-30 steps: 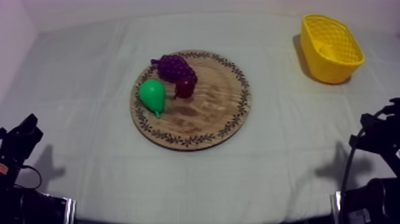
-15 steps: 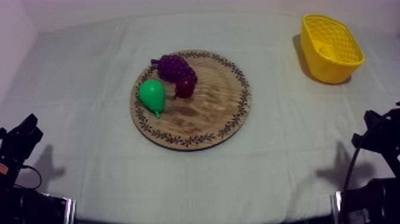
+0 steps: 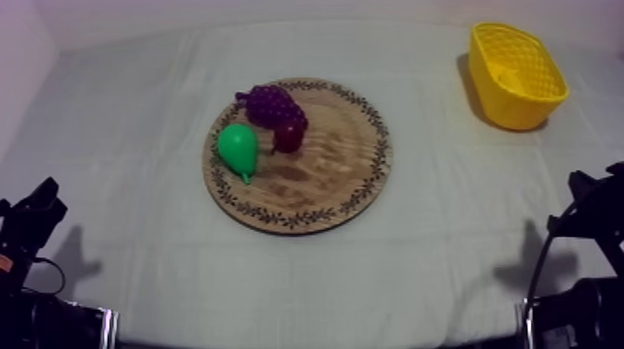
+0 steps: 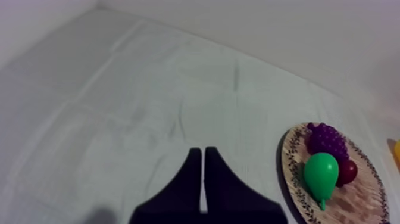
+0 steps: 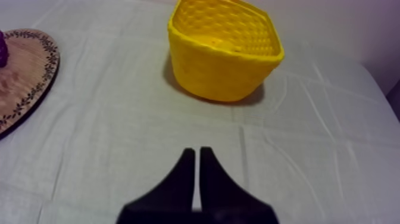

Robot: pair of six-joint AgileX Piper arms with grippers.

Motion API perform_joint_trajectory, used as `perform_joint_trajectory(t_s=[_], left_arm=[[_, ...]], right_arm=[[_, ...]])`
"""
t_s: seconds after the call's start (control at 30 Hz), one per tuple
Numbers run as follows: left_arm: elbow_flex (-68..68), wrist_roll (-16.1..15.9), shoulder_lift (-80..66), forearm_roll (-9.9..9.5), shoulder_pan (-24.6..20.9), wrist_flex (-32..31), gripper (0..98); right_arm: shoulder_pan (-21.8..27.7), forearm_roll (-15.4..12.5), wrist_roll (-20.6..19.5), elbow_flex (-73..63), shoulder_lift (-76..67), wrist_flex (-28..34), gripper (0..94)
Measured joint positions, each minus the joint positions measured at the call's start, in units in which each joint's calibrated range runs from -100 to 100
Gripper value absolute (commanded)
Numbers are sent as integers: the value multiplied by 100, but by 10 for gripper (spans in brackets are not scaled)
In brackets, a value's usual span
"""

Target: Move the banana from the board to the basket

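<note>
Top view: seeing round wooden board with patterned rim mid-table, loaded with purple bunch of grapes, green pear and small red fruit, all crowded together on its far-left part. Yellow plastic basket far right, well apart from board. Reading the paler yellow shape on its floor as the yellow toy banana, not certain, yellow on yellow. Left arm and right arm low at the near corners, clear of everything. Left wrist view: left gripper over bare cloth, fingers pressed into a narrow wedge, holding nothing; board and fruit farther out. Right wrist view: right gripper same narrow wedge, empty, facing basket across open cloth. Risks: misjudging basket contents and reaching for board, so grabbing the wrong fruit. Approaching anything with fingers together, so pushing instead of gripping. Bumping the probably light basket with right gripper, so sliding or tipping it and spilling the contents.
</note>
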Motion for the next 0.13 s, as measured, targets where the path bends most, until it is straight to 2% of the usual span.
perform_joint_trajectory(t_s=[0.13], left_arm=[[0, 0, 0, 0, 0, 0, 1]], right_arm=[[0, 0, 4, 0, 0, 0, 5]])
